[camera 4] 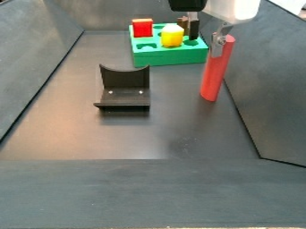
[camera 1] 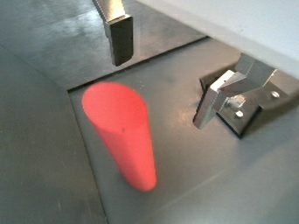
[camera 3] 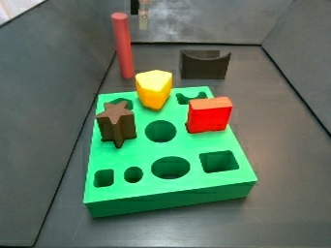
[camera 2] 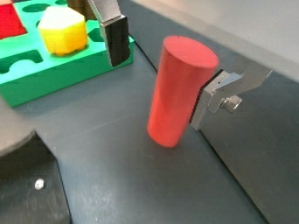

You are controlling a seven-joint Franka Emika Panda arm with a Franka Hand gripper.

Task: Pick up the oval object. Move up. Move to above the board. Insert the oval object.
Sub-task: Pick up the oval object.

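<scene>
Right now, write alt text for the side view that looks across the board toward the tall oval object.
A green board fills the foreground, with a brown star piece, a yellow block and a red cube seated in it. Behind it stand the salmon-red oval object, the dark fixture and, barely visible above, the hand.

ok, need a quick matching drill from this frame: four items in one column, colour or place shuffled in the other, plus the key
Items:
1. oval object
2. board
3. fixture
4. gripper

Descriptions:
A. bright green, with shaped holes
B. dark bracket on the floor, apart from the board
C. salmon-red, standing upright on the floor
D. jaws empty, beside the oval object's top, not gripping it

Pairs: 1-C, 2-A, 3-B, 4-D
</scene>
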